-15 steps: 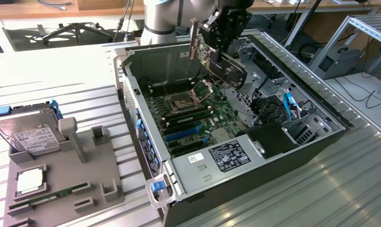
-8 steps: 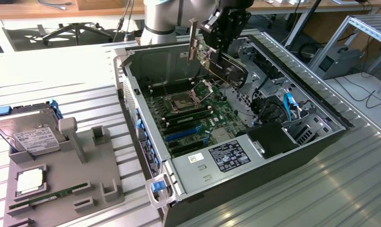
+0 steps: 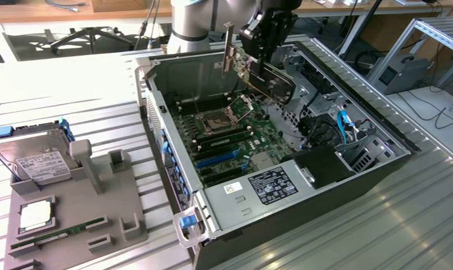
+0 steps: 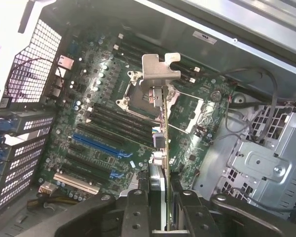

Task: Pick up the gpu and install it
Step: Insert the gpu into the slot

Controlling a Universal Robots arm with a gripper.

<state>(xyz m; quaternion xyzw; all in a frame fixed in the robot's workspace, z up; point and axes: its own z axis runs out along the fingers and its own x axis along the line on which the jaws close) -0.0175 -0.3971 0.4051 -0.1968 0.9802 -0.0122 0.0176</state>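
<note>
Above the open computer case (image 3: 226,216), the robot arm's gripper (image 3: 258,55) holds the gpu (image 3: 275,84) in the air. Its fingers (image 4: 138,207) are pressed against the two flat faces of the card, pinching its upper edge. The card hangs tilted over the far end of the case, clear of everything inside. Its silver bracket (image 3: 228,48) stands toward the case's far wall.

In the wrist view, the card appears edge-on, a thin line running away from the gripper and ending at the bracket. Inside the case, the green motherboard (image 3: 226,140) lies flat. Its processor socket (image 4: 143,91) sits under the card, and the long blue expansion slots (image 4: 96,143) lie off to one side of the card's line.

The pick-up looks complete and the install step seems to be in hand, with the card not yet seated. Seating it would probably call for bringing the card's lower edge level and parallel over a slot, with the bracket against the case wall. A hard drive (image 3: 35,157) rests in a grey holder on the bench (image 3: 406,225), outside the case.
</note>
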